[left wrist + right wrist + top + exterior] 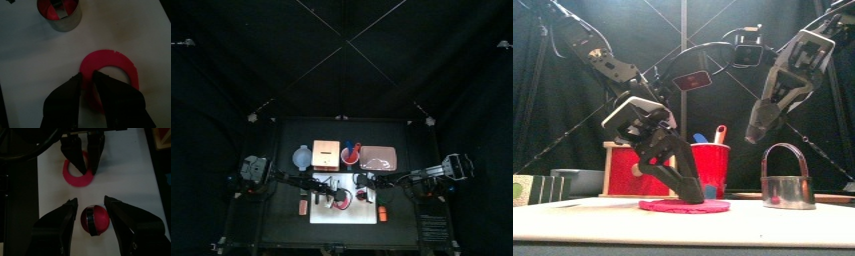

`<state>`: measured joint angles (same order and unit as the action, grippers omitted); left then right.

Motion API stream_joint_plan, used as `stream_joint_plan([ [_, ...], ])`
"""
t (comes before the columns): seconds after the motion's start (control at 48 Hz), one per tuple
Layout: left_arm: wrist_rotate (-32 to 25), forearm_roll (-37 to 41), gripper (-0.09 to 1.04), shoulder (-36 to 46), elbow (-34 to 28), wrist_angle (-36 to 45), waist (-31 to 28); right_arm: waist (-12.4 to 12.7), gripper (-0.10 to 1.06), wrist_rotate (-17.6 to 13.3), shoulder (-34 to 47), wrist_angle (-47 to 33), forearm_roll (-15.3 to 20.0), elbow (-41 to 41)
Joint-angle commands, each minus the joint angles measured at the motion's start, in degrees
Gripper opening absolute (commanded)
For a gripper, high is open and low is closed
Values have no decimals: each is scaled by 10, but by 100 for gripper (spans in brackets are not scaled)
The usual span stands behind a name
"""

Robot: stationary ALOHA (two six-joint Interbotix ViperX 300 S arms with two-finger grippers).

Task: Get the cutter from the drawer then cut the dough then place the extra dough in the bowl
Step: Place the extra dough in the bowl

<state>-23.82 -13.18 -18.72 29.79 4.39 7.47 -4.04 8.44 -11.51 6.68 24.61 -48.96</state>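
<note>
A red dough ring (684,206) lies on the white cutting board (593,222). My left gripper (694,197) reaches down onto it and is shut on the ring's near rim (110,67). The round metal cutter (786,180), wire handle up, stands on the board to the right, with a red dough disc inside it (95,219). My right gripper (756,137) hangs open in the air above and a little left of the cutter, which shows between its jaws in the right wrist view. That view also shows the ring (75,177) under the left gripper.
Behind the board stand a red cup (710,168) holding a blue and a red toy knife, and the wooden box with its red drawer front (627,172). At the back of the table are the blue-grey bowl (301,155) and the pink tray (380,157).
</note>
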Motion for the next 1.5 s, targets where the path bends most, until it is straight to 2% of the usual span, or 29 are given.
stream_joint_plan([
  [0.021, 1, 1, 64, -2, 1, 7, -4, 3, 83, 1, -11, -4, 2, 5],
  [0.229, 1, 0, 58, -1, 1, 1, -4, 3, 83, 1, -11, -4, 2, 4],
  [0.521, 2, -6, 58, 14, 4, -4, -4, 3, 83, 1, -11, -4, 3, 4],
  [0.833, 2, -15, 58, 91, 10, -14, -4, 11, 83, 1, -11, -1, 7, 2],
  [1.208, 2, -18, 58, 191, 64, -38, -6, 13, 83, 1, -12, 1, 8, -3],
  [1.5, 2, -23, 58, 286, 142, -65, -54, 13, 83, 1, -13, 3, 8, -3],
])
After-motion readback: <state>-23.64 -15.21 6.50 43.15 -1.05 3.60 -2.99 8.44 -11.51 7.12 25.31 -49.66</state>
